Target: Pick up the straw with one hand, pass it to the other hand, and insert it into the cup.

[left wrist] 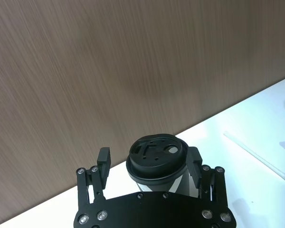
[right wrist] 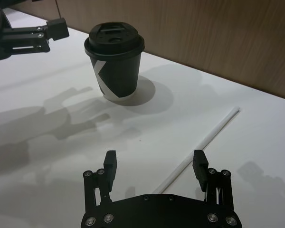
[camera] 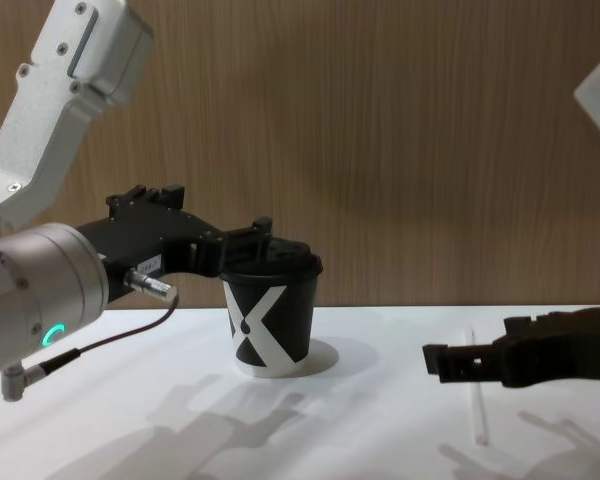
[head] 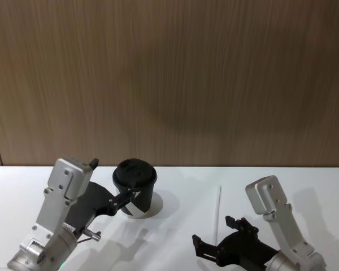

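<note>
No readable txt; just white X mark [camera: 252, 322] on cup [camera: 298, 310].

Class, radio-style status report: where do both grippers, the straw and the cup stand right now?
Left gripper open by the cup, not gripping. Right gripper open over the straw. Straw flat on table, untouched. Nothing blocking.

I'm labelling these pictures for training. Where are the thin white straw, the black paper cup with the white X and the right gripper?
Thin white straw [right wrist: 213, 133], right wrist view, middle of its shaft.
Black paper cup [right wrist: 121, 71], right wrist view, its side wall.
Right gripper [right wrist: 155, 159], right wrist view, midway between its open fingertips.
</note>
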`<state>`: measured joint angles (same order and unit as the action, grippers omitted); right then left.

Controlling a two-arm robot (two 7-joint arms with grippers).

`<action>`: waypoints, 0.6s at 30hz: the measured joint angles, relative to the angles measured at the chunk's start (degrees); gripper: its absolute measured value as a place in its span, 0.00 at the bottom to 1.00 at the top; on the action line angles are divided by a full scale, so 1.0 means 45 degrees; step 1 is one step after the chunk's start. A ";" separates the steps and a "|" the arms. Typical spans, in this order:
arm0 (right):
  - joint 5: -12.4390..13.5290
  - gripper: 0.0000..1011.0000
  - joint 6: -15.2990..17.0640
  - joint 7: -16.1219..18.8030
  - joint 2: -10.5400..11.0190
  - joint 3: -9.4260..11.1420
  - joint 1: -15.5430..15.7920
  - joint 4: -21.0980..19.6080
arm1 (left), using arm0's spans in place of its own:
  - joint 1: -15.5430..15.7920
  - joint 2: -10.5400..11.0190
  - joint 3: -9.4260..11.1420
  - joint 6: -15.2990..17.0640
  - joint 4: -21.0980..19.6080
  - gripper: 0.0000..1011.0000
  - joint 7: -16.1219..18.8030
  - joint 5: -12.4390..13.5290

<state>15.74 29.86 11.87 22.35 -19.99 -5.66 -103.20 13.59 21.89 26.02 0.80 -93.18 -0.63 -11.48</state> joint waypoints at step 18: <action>-0.0433 0.99 0.0350 -0.0385 -0.0542 -0.0141 -0.0407 0.1107 | 0.0001 0.0000 0.0001 -0.0001 0.0000 0.99 0.0000 0.0000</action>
<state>13.79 31.44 10.13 19.92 -20.62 -7.49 -98.22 13.59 21.90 26.03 0.79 -93.18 -0.63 -11.48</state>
